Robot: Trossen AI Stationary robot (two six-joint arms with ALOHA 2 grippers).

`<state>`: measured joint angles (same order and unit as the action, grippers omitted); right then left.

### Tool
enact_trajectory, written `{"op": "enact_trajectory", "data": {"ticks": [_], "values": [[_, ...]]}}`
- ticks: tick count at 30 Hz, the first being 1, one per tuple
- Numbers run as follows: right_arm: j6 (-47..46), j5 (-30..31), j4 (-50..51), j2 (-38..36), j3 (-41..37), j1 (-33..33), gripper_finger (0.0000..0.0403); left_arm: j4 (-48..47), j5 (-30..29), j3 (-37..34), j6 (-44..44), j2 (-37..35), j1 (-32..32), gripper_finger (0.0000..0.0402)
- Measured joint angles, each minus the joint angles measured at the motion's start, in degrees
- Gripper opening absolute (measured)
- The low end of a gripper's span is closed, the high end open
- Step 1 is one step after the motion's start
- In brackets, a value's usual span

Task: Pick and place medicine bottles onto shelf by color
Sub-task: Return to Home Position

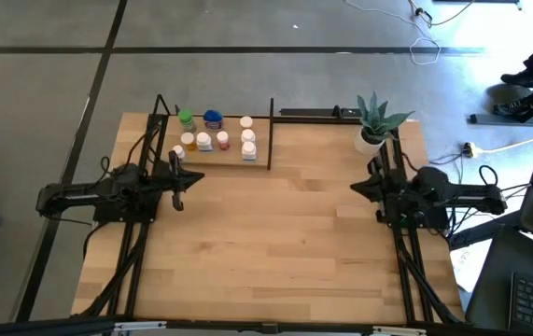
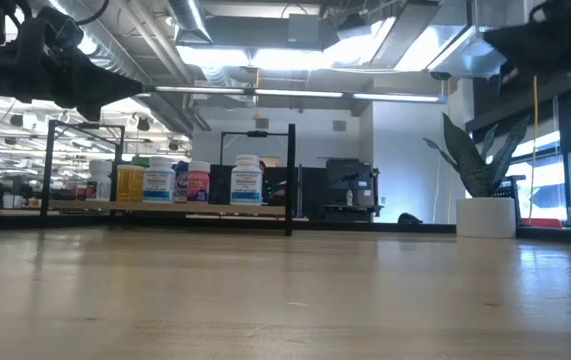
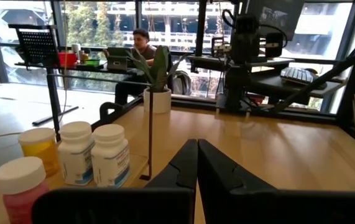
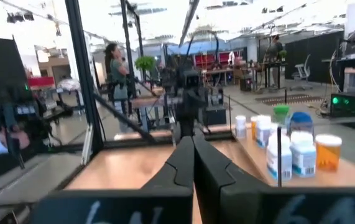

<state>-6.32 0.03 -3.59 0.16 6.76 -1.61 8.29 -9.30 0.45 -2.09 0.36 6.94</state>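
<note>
The shelf [image 1: 217,161], a light-wood board with black posts, lies on the table's far left part. Several medicine bottles stand upright on it: a green one [image 1: 186,120], a blue one [image 1: 213,119] and white ones [image 1: 246,140]. The left wrist view shows two white bottles [image 3: 93,152], a yellow one [image 3: 38,146] and a pink one [image 3: 20,186]. My left gripper [image 1: 178,182] is shut and holds nothing, just in front of the shelf's left end. My right gripper [image 1: 364,187] is shut and holds nothing at the table's right side, pointing toward the shelf [image 4: 301,177].
A potted green plant [image 1: 375,119] stands at the table's far right corner, close behind my right arm. Bare wooden tabletop [image 1: 275,243] lies between the two arms. Desks, monitors and people show in the room beyond the table.
</note>
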Motion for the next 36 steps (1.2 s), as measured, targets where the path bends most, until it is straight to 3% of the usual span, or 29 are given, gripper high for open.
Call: {"op": "enact_trajectory", "data": {"ticks": [7,12,19,36], "values": [[-3.0,0.0,-1.7,0.0,-6.3,0.0,0.0002,0.0,0.0,0.0,-0.3,0.0,0.0,0.0001],[-8.5,0.3,2.0,0.3,-6.4,0.0,0.0005,0.0,0.0,0.0,-0.8,0.0,0.0,0.0005],[-7.8,0.5,2.0,0.2,-6.4,0.0,0.0006,-0.1,0.0,0.0,-4.2,0.0,0.0,0.0005],[-5.2,0.3,2.1,0.2,-6.4,0.0,0.0007,-0.1,-0.2,0.0,-3.4,0.0,0.0,0.0021]]}}
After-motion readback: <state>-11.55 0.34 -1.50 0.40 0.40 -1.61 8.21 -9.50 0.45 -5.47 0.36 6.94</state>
